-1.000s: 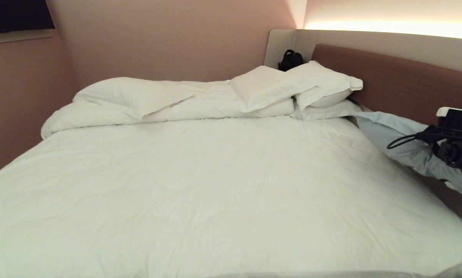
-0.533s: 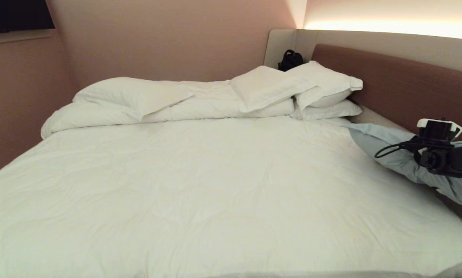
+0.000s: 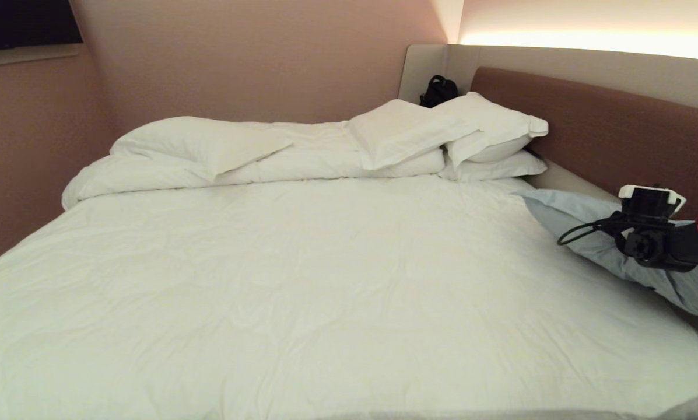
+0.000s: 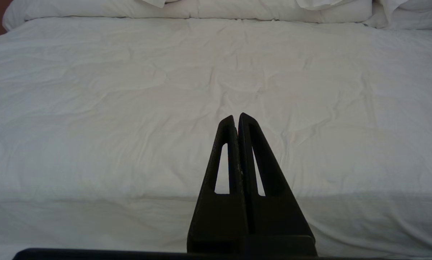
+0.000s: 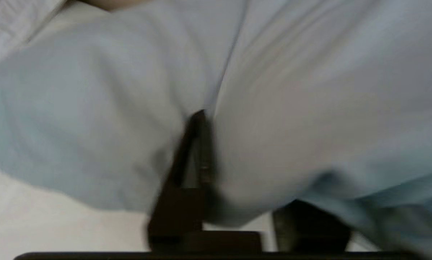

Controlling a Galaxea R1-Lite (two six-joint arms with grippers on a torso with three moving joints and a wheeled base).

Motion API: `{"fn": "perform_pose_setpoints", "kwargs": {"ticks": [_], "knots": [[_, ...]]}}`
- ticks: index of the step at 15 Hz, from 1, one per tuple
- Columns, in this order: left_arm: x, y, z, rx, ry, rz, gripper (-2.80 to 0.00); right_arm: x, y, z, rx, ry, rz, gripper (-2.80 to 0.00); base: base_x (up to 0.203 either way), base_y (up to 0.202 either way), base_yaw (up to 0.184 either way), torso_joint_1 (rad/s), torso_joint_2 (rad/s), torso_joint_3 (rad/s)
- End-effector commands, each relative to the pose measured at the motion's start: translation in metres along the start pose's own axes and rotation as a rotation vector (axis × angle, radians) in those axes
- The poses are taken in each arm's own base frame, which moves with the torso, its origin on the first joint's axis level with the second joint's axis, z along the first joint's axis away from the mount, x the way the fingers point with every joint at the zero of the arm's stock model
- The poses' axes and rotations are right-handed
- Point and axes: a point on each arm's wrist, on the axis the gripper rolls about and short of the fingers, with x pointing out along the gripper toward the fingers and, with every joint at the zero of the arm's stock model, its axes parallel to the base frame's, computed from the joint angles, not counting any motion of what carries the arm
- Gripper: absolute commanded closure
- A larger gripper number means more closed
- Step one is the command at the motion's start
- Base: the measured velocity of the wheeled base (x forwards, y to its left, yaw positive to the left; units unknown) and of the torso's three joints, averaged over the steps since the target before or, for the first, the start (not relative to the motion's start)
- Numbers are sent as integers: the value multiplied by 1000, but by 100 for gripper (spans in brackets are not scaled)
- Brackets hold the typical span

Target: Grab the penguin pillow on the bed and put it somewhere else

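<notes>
Your right tool (image 5: 237, 169) has lowered the penguin pillow (image 3: 582, 224) from against the headboard (image 3: 593, 125) onto the bed (image 3: 325, 280) at its right edge. Its jaws straddle the fabric, whether gripping you can't tell; likely the release. The pillow's long axis runs along the headboard, corner toward the white pillows (image 3: 442, 134). Left tool (image 4: 237, 122) closed, idle.

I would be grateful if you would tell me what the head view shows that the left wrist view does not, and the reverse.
Only the head view shows the penguin pillow at the bed's right edge, the right arm over it, the brown headboard and a black bag. Only the left wrist view shows the left gripper, jaws together, above the near edge of the bed. Both show the white duvet and the white pillows.
</notes>
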Motion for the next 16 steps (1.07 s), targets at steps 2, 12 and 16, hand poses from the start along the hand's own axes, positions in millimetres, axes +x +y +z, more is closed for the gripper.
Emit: {"fn": "perform_pose_setpoints", "kwargs": {"ticks": [2, 12, 16], "knots": [[0, 0, 0, -1, -1, 1, 0, -10, 2, 6, 2, 9, 11, -280, 0, 0, 0, 0, 0, 0], [0, 0, 0, -1, -1, 1, 0, -153, 15, 57, 37, 354, 603, -280, 0, 0, 0, 0, 0, 0], [0, 0, 0, -1, -1, 1, 0, -179, 1, 109, 194, 462, 736, -280, 0, 0, 0, 0, 0, 0]]}}
